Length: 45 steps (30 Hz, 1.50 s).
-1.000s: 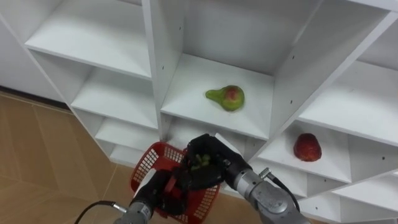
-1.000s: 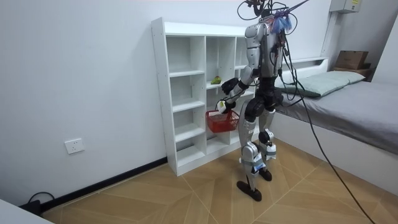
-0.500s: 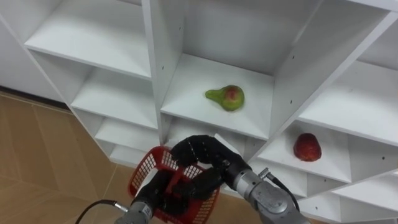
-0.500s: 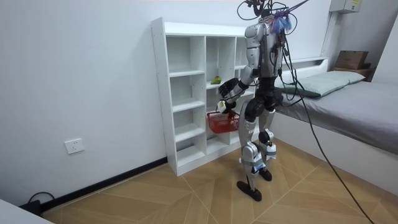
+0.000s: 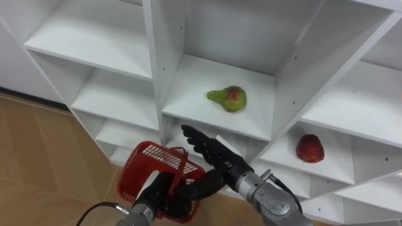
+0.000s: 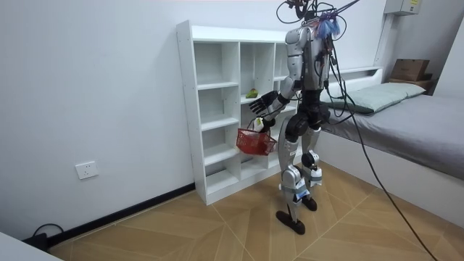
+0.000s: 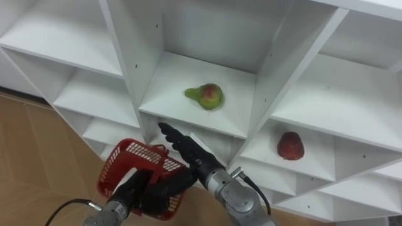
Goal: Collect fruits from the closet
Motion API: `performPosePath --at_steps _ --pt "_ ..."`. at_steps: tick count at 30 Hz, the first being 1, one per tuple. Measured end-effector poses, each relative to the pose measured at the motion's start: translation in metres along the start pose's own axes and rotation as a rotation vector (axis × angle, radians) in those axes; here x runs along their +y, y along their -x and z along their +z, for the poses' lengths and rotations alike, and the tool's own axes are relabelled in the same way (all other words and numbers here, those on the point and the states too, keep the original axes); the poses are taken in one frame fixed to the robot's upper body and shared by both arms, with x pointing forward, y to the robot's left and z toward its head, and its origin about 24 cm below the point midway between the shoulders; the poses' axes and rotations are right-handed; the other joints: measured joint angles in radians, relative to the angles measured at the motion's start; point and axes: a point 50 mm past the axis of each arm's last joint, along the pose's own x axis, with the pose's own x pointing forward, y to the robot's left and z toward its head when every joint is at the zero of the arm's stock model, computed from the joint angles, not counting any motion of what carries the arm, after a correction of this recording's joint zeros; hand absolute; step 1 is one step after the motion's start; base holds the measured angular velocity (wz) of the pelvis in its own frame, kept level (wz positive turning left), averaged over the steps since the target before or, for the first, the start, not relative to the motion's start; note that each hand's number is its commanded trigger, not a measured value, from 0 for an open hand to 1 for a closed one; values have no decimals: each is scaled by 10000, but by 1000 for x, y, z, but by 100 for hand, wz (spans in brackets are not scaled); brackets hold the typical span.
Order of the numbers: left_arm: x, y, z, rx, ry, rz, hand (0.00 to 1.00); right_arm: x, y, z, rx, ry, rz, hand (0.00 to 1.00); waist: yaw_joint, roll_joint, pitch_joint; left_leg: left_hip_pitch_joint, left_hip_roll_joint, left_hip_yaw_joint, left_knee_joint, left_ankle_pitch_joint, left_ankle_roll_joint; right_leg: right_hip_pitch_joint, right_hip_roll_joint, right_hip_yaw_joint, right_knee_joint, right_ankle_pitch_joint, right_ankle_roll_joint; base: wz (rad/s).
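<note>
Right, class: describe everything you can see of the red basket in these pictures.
The red basket is plastic by its look, with lattice walls and a thin handle. It hangs tilted, low in front of the white shelf unit, above the wooden floor. The left hand is curled round its handle. The right hand stretches open over its rim; contact there cannot be told. Its contents are hidden.

Green pear (image 5: 227,98), red blush; red fruit (image 5: 310,149); red lattice basket (image 5: 137,177); white closet (image 5: 113,37); brown herringbone wood floor (image 5: 38,163).
</note>
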Motion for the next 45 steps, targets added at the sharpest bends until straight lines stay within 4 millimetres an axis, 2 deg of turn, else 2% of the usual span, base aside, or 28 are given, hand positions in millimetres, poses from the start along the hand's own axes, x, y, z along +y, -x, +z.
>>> performPosePath --at_steps 19,25,27,31,32,34,36,41,45 --pt "1 0 -1 42 8 40 100 0 0 -1 23 -3 34 0 2 7 1 2 0 0 -2 0 0 1 -1 0 4 0 0 0" --pt "5 3 -16 642 -66 134 100 0 0 -1 45 124 -84 0 36 22 0 38 5 5 -57 0 0 0 21 28 3 0 0 0" --pt "6 7 -28 1117 -88 127 100 -2 2 -1 69 159 -132 0 63 65 -11 78 9 5 -106 0 0 17 27 27 -9 0 0 0" --pt "9 11 -39 1510 -126 164 100 -2 3 -3 116 201 -215 0 85 146 -48 161 6 6 -160 6 -3 66 34 36 -91 0 0 0" --pt "10 14 -42 1613 -127 218 100 -2 4 -2 103 305 -220 0 80 185 -45 219 7 8 -165 6 -3 131 40 35 -117 0 0 0" --pt "10 17 -47 1753 31 300 100 -1 6 0 -27 581 -215 0 79 280 -98 296 7 7 -184 6 -3 209 40 32 -124 0 1 0" --pt "11 20 -52 1872 202 412 100 -2 8 3 -213 773 -246 0 91 398 -102 454 8 27 -248 8 1 342 40 34 -145 -2 4 0" --pt "18 22 -50 1652 539 812 100 -4 9 3 -152 1546 -171 0 110 441 -125 604 1 137 -448 97 13 376 29 151 -127 -4 7 -5" --pt "22 21 -47 1454 628 993 100 -5 11 13 -466 2537 -279 0 105 441 -125 628 -17 153 -533 141 3 372 36 266 -123 -5 5 -3"
